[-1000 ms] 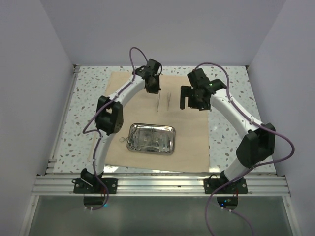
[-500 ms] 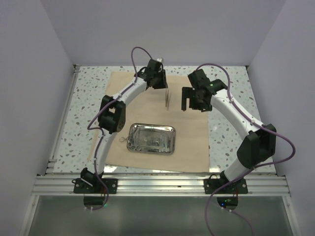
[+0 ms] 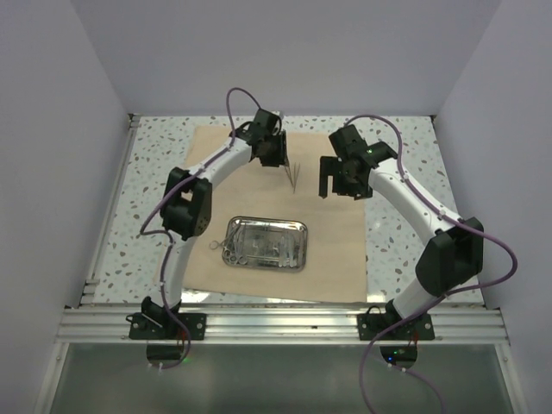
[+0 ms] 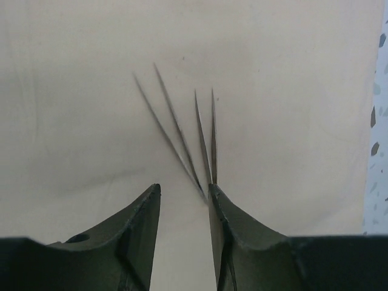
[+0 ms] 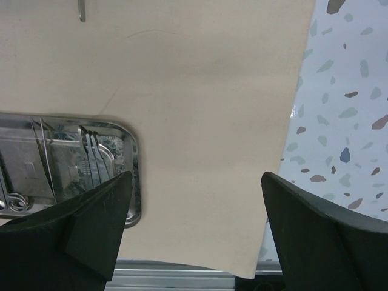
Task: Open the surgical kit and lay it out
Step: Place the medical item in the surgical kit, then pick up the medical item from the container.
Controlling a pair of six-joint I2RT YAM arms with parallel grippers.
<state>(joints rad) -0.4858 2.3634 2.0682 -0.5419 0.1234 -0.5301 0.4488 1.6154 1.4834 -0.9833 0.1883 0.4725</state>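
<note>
Upper centre of top view: two tweezers (image 3: 294, 177) laid on spread cloth wrap (image 3: 341, 254). Tray (image 3: 301, 228) mid-frame, instruments (image 3: 248, 251) inside (yet to lay out). Left gripper (image 4: 182, 189) parted, empty; right gripper (image 5: 195, 177) wide apart, empty.

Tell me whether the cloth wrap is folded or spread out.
Spread out: the cloth wrap lies flat on the table, the steel tray sitting on top, no flap covering it.
</note>
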